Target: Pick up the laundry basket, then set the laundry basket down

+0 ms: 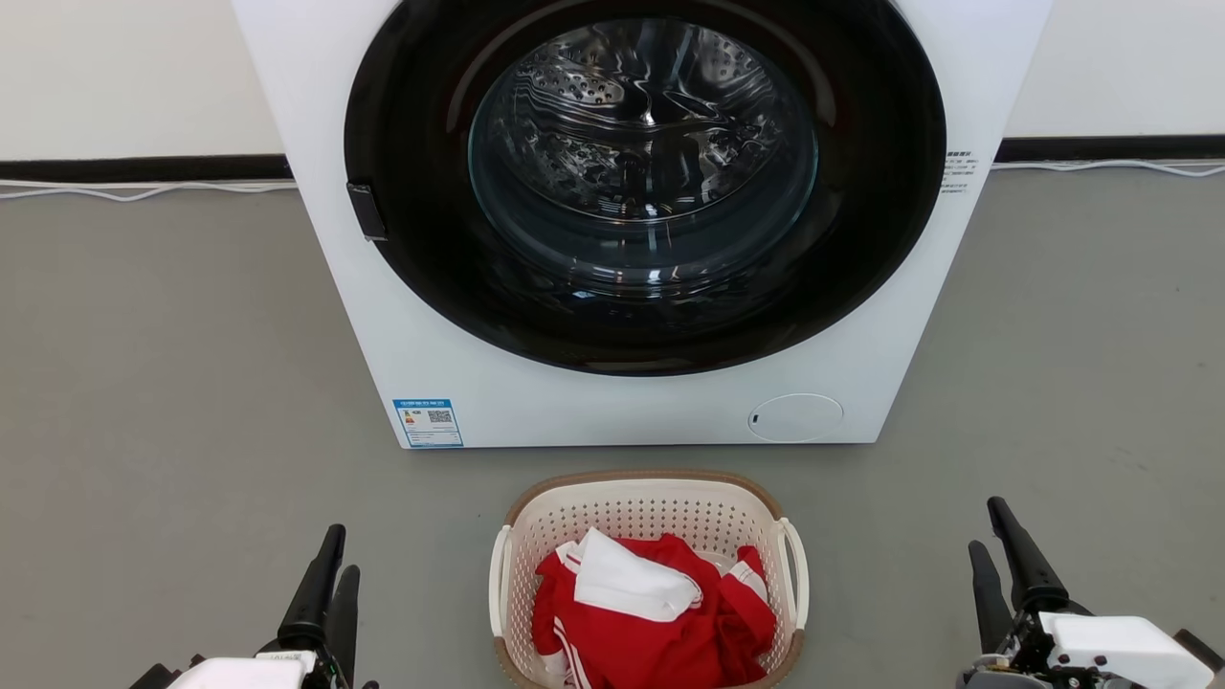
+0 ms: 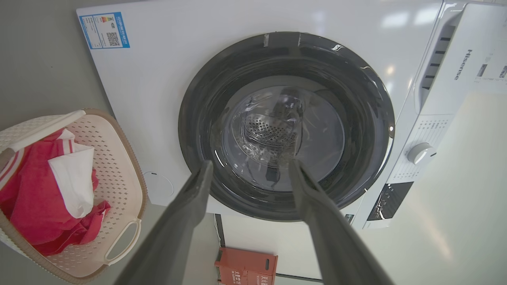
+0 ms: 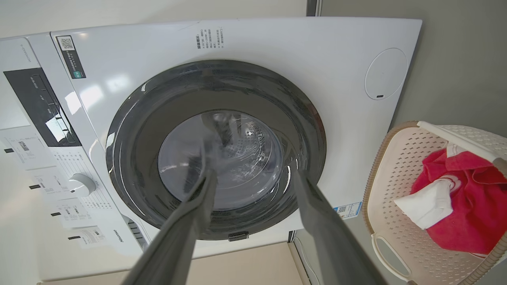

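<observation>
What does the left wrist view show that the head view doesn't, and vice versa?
Left wrist view adds: a control dial on the panel and a red box low in the picture. Head view adds: the right gripper, open, and a white cable along the wall base. Shared: the washing machine with its door closed, the laundry basket on the floor before it holding red-and-white clothing, and the open left gripper.
</observation>
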